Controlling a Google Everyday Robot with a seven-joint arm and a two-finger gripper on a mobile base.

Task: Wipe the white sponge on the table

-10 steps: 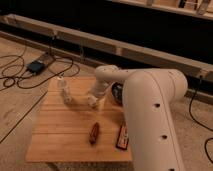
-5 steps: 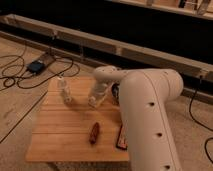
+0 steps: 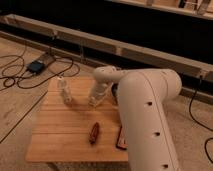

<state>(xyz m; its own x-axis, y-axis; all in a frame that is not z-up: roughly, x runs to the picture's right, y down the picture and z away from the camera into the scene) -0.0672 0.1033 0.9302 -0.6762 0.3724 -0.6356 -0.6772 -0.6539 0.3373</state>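
With the gripper low at frame centre, fingers closed — white sponge not discernible beneath — press lightly and sweep flat along the worktop.

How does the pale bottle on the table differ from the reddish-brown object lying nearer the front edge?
The bottle stands upright; the reddish-brown object lies flat. The bottle is pale and taller; the object is dark and low. The bottle sits back left, the object front centre. Both rest on the table, apart from the shut gripper down near the back.
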